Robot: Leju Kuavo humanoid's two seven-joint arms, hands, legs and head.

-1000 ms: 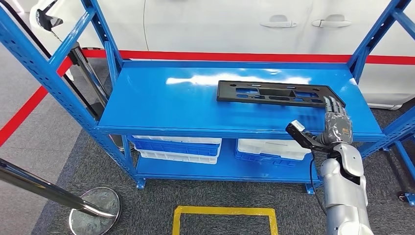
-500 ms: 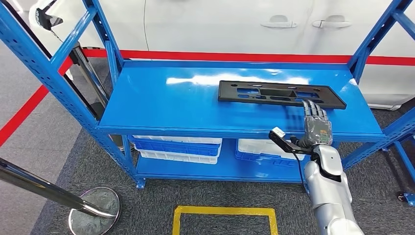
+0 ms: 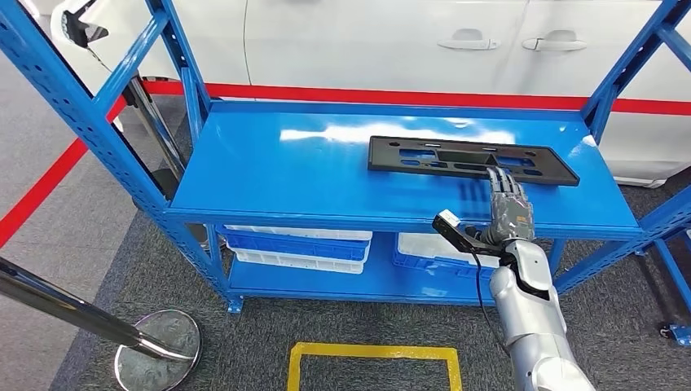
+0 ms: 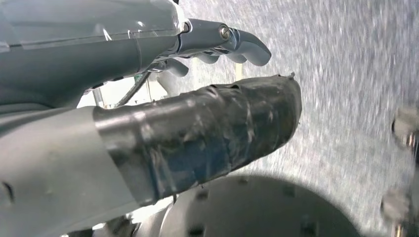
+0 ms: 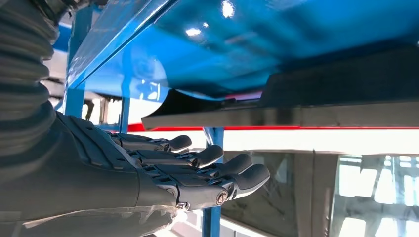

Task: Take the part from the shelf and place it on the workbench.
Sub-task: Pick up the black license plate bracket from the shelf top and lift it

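one hand doing the reaching: right hand (image 3: 510,210), released and flat over the shelf (image 3: 269,175), palm down, fingers (image 3: 503,181) stretched straight and side by side, grasping nothing. fingertips right at the near long edge of the part (image 3: 473,160), seemingly touching or just about to; contact cannot be confirmed from the head view. from the right wrist view, same hand (image 5: 148,173) with fingers (image 5: 217,170) extended and slightly spread, the dark edge of the part (image 5: 306,98) just beyond them, with no wrap around it.

directly ahead of the fingertips: the part, lying flat on the top deck of the shelf, long axis running crosswise to the reach, side to side in front of the hand. meets the hand toward its right-hand half, so more of its length stretching off to the hand's left than to its right. right arm plainly the nearer one; left hand (image 4: 148,123) hanging low over the floor, well apart from the shelf, with nothing seen in it, released rather than clenched.

looks like a thin, rigid black plastic panel, long and narrow, pierced by several rectangular cut-outs, matte against the glossy blue deck. probably light but awkward: flat on the deck, with little height to get under, so likely calling for fingers over the near edge or into a cut-out.
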